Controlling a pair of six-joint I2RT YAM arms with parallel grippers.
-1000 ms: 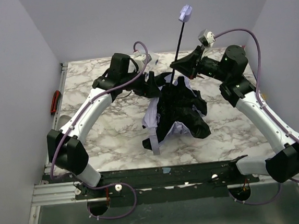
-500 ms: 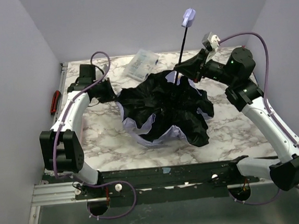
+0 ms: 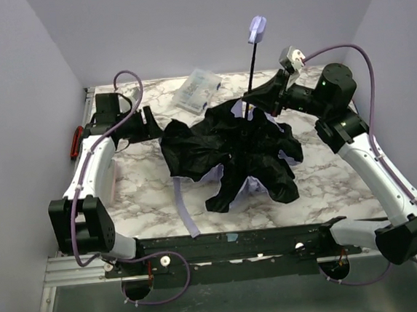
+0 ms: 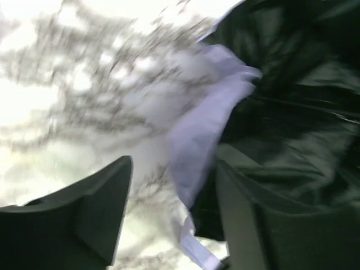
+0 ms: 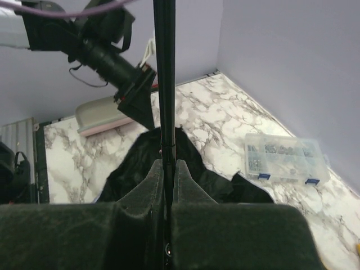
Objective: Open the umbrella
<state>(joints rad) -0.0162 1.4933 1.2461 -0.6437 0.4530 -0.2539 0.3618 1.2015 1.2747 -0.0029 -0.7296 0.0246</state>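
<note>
- Pale lavender walls [image 3: 182, 27] close in a marbled tabletop [image 3: 320, 183]. The umbrella [image 3: 230, 150] rests on it upside down, directly below the right end effector [image 5: 166, 169].
- The canopy [image 3: 222, 144] is a crumpled, half-spread heap with the black lining facing up. The black shaft [image 5: 165, 67] rises out of it, tilted slightly, to the handle knob [image 3: 257, 27] well above the right end effector.
- The right end effector is clenched on the shaft just above the fabric, with both fingers pressed flat against it.
- The left end effector [image 3: 149, 124] is released, its fingers [image 4: 95, 208] spread wide. A fold of lavender hem [image 4: 197, 129] lies in front of it and between the fingers, but is not pinched.
- The step in hand looks like spreading the canopy fully.
  - The right side should probably hold the shaft firm and near upright, so the ribs have something to push against.
  - The left side would need to close on the hem or a rib tip just ahead of it, then draw outward and low rather than lift.
  - A loose pinch on fabric alone could slip.
- The left arm runs up the tabletop's left side, elbow folded back near its base and wrist turned inward toward the canopy.
- The right arm stretches forward, bends inward and approaches the shaft from the side.
- A clear parts box [image 3: 197, 90] sits beyond the left end effector, apart from it.
</note>
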